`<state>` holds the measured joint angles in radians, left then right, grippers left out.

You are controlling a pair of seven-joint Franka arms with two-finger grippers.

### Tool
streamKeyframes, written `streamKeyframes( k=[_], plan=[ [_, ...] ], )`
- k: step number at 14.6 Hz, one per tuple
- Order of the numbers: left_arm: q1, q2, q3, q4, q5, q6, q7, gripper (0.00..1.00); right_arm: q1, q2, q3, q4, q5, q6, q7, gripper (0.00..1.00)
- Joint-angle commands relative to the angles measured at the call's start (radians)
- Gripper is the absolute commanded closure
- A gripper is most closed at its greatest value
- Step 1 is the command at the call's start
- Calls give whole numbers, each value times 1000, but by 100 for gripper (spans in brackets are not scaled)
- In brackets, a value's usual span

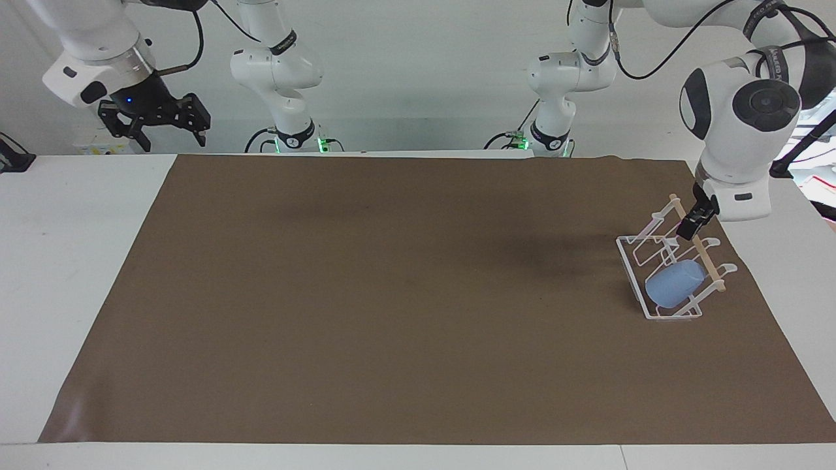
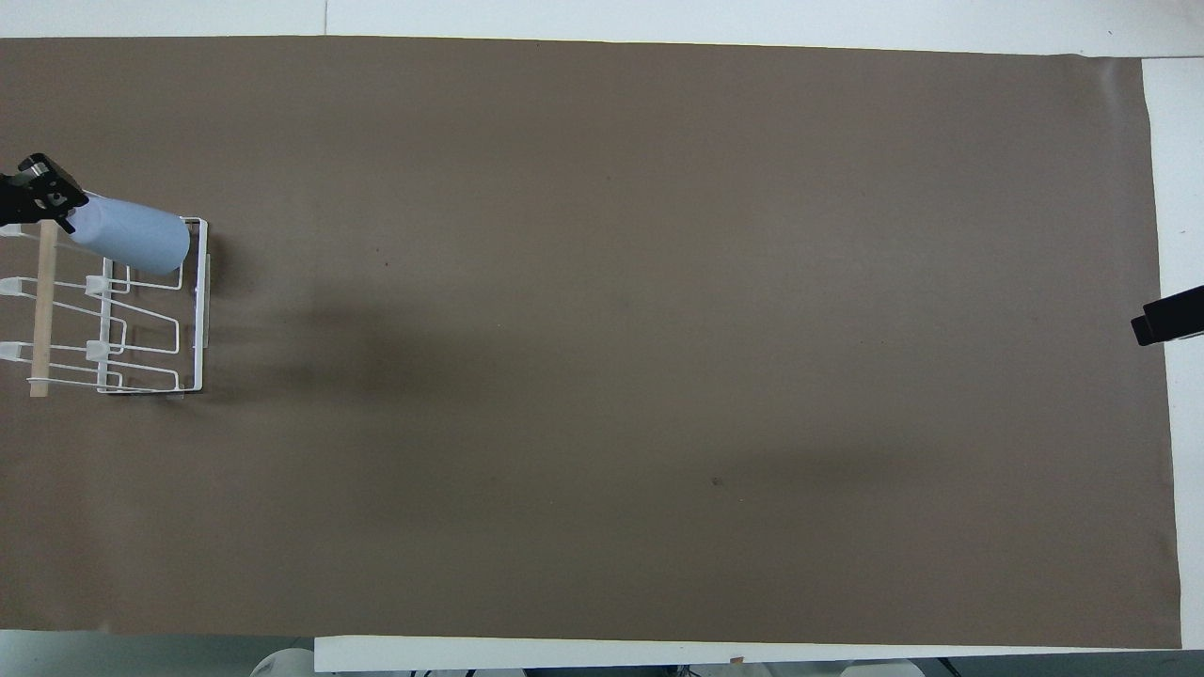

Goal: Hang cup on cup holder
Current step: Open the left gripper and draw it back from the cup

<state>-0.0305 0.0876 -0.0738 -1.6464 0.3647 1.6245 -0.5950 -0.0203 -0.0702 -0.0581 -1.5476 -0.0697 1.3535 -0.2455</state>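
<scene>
The light-blue cup (image 1: 675,283) (image 2: 130,236) hangs slanted on a prong of the white wire cup holder (image 1: 631,277) (image 2: 199,310), at the holder's end farther from the robots. The holder stands near the left arm's end of the table, its wooden rod (image 1: 704,253) (image 2: 42,310) across the top. My left gripper (image 1: 689,230) (image 2: 47,193) hovers over the rod, clear of the cup, open and holding nothing. My right gripper (image 1: 171,134) waits raised at the right arm's end of the table, open and empty.
A brown mat (image 1: 392,294) covers most of the white table (image 1: 65,261). Both arm bases (image 1: 290,134) stand at the table's edge nearest the robots. A dark tip (image 2: 1166,320) pokes in at the right arm's end in the overhead view.
</scene>
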Motion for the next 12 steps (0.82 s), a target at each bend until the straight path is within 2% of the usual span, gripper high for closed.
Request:
streamKeyframes(
  k=[1,7,9,12],
  plan=[
    [11,-87,2,-53,-99,-1,206,0,-4,-13,3,-17,-2,-5,5,1],
    [21,-101,5,-17,-283,-124,539,0,-4,-13,3,-17,-2,-4,6,1],
    [20,-95,2,0,-292,-161,549,0,-4,-13,3,-17,-2,-5,5,1],
    [30,-94,11,13,-401,-160,583,0,-4,-13,3,-17,-2,-5,5,1]
  ],
)
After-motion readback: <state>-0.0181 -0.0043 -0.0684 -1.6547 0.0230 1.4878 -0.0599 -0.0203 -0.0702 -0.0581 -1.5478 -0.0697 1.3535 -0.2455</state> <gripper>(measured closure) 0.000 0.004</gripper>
